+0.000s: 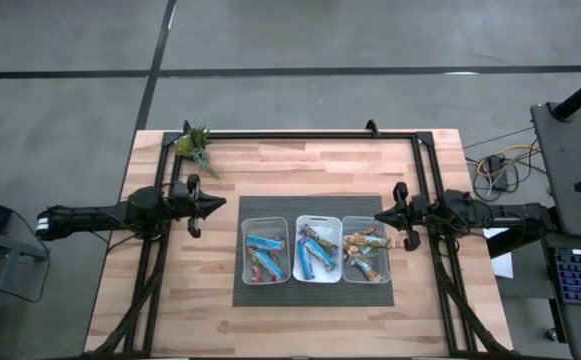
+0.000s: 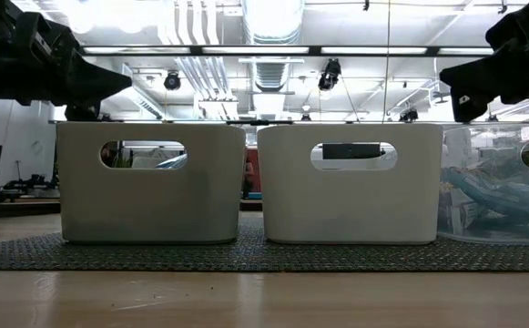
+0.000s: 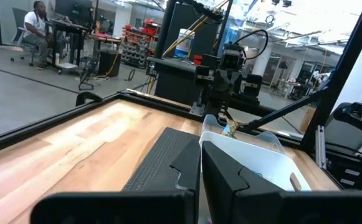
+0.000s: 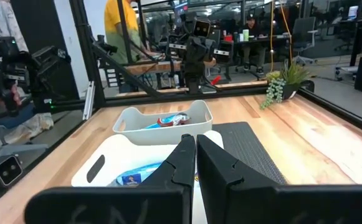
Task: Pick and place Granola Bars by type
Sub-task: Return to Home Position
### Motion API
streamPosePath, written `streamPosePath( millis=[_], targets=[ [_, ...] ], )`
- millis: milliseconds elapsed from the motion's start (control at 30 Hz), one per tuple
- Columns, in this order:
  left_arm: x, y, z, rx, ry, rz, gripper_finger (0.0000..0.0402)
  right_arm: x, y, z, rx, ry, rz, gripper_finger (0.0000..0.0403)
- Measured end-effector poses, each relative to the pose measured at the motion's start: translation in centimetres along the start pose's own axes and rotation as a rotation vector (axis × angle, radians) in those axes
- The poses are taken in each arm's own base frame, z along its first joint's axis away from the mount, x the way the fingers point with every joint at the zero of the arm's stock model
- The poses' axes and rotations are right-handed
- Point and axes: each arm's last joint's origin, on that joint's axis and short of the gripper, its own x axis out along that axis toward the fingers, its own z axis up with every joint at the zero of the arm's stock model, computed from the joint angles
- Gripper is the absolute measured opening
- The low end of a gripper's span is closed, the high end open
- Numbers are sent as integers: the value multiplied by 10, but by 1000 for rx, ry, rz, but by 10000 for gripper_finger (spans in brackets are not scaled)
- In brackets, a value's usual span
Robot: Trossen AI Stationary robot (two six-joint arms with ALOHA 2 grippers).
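Since Granola Bars all lie sorted in three bins on mat, only retreat remains — left pincer, right pincer both closed, empty, flanking bins; withdraw level, clear of rims.

Upper left of the frame, my left pincer hangs dark above the left white bin. Upper right, my right pincer hangs above where the middle white bin stands just beside the clear bin at the right edge. Bluish wrapped bars show through the clear wall. The bins stand on a dark woven mat, and the wooden table fills the bottom.
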Motion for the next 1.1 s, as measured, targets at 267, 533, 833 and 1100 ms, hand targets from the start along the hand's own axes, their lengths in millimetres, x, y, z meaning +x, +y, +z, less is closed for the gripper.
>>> streamPosePath(
  millis=[267,533,833,1100],
  targets=[
    [0,0,-3,-12,35,-4,0,0,0,0,0,0,0,8],
    [-1,3,-15,6,159,15,0,0,0,0,0,0,-1,8],
    [-1,3,-15,12,160,18,0,0,0,0,0,0,-2,8],
    [-1,3,-15,11,157,19,0,0,0,0,0,0,-2,8]
  ],
)
